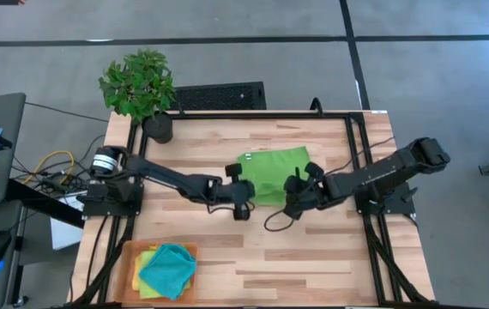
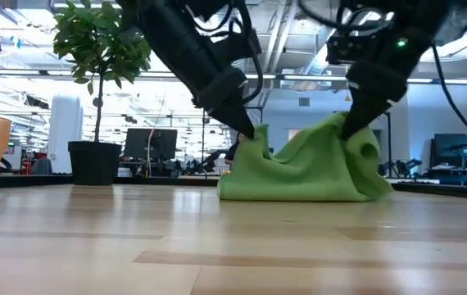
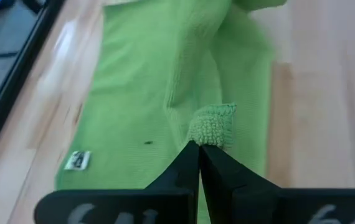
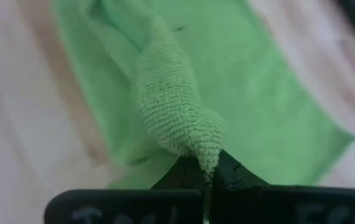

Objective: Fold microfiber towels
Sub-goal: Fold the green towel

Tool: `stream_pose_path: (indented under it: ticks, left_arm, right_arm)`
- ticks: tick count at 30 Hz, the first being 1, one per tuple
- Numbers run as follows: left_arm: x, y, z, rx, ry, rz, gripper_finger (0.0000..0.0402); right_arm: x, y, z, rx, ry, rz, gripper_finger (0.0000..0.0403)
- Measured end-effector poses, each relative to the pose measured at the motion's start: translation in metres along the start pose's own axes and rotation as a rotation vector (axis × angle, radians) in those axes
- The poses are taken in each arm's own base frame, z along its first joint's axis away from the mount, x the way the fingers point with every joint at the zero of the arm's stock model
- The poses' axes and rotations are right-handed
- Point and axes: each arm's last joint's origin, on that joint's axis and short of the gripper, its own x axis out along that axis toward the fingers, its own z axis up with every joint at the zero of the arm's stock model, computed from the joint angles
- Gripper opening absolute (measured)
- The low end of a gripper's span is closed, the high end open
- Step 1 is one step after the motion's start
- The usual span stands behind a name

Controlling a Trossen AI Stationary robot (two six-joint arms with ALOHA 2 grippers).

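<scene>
A lime green microfiber towel [image 1: 274,173] lies mid-table, its far part flat on the wood and its two near corners lifted. My left gripper [image 1: 243,194] is shut on the near left corner, and my right gripper [image 1: 294,190] is shut on the near right corner. In the low view the towel [image 2: 303,168] rises to two peaks under the grippers and sags between them. A teal towel [image 1: 168,269] lies on top of a yellow and a lime green one in the orange tray [image 1: 131,257] at the near left. My left gripper pinches the towel's near left corner [image 3: 212,124] between its two fingers, coming from above and slanting down. The corner is lifted off the table; the cloth slopes down from it to the part that lies flat. My right gripper pinches the towel's near right corner [image 4: 193,140] between its two fingers, from above, slanting down. The cloth is bunched into a narrow ridge at the fingers. The corner is lifted; the rest slopes down to the table.
A potted plant [image 1: 140,86] stands at the far left corner. A dark cable [image 1: 272,223] loops in the air at my right gripper. The orange tray sits at the near left edge. Bare wood [image 1: 313,257] lies at the near right.
</scene>
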Motion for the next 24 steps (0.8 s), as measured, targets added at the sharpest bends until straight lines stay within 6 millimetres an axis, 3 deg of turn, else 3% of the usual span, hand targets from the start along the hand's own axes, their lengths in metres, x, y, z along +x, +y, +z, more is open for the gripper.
stream_pose_path:
  ticks: [17,24]
  left_arm:
    - [0.023,0.06,-0.011,-0.247,0.088,0.192,0.0]
    - [0.027,0.072,-0.014,-0.303,0.101,0.211,0.0007]
  right_arm:
    - [0.028,-0.07,0.025,-0.039,0.088,-0.296,0.0013]
    - [0.037,-0.085,0.031,0.007,0.098,-0.256,0.0017]
